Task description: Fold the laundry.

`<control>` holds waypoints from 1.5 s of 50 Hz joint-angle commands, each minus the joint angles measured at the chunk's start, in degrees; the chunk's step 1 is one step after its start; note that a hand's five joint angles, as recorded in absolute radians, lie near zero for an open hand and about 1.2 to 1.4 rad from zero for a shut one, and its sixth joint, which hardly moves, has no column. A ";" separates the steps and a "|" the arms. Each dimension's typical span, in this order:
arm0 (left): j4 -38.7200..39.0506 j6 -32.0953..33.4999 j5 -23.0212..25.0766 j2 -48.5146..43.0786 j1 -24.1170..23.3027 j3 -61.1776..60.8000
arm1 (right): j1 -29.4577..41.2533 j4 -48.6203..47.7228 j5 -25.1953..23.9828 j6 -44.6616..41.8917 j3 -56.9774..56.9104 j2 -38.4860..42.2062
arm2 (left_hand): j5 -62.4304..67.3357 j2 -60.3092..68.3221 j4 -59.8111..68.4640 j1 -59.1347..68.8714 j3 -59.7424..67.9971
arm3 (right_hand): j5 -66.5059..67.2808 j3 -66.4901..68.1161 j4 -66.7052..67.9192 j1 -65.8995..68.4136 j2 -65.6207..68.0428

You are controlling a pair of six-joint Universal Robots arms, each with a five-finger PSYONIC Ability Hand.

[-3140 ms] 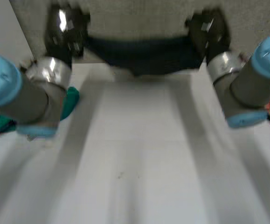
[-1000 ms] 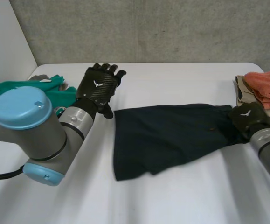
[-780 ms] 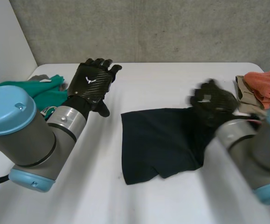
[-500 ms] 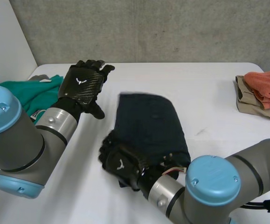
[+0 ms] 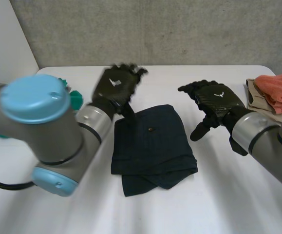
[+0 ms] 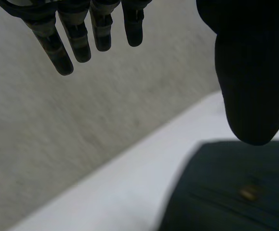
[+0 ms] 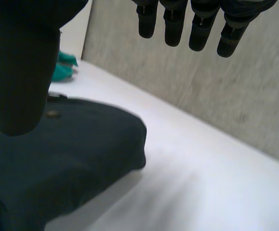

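Observation:
A dark navy garment [image 5: 150,146] lies folded over on the white table [image 5: 218,204] in the middle of the head view, with a small button on its upper face. My left hand [image 5: 117,87] hovers at the garment's far left corner, fingers straight and apart, holding nothing. My right hand [image 5: 214,105] floats just right of the garment, open, fingers spread, thumb pointing down. In the left wrist view the garment [image 6: 235,192] lies under the thumb [image 6: 250,72]. The right wrist view has the garment [image 7: 57,154] below the palm, fingers [image 7: 202,24] straight.
A teal cloth [image 5: 75,97] lies at the table's left, partly behind my left arm [image 5: 48,131]. Folded orange and tan cloths [image 5: 274,95] are stacked at the right edge. A grey concrete wall [image 5: 179,29] runs behind the table.
My right hand carried the garment's right side over to the left, let go and swung back to the right, open. The garment now lies folded. My left hand moved right, toward its far corner.

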 commanded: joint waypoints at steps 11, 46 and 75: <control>-13.43 0.44 -4.53 -13.23 -1.23 4.42 | 1.56 12.03 -3.46 -7.87 -16.38 21.33 | -1.55 -0.79 -0.42 -0.02 -1.18 | -2.74 -2.33 -2.41 -2.85 -2.30; -16.25 -0.43 26.92 4.34 3.70 7.58 | 12.54 -22.42 7.70 -15.00 22.55 -0.65 | 3.67 4.43 4.79 5.20 4.04 | -2.74 -2.33 -2.41 -2.85 -2.30; -16.07 -0.79 26.49 2.49 3.17 7.67 | 13.95 -41.94 9.46 -19.75 10.52 18.86 | 5.52 6.28 6.64 7.05 5.89 | 30.06 30.48 30.40 29.95 30.50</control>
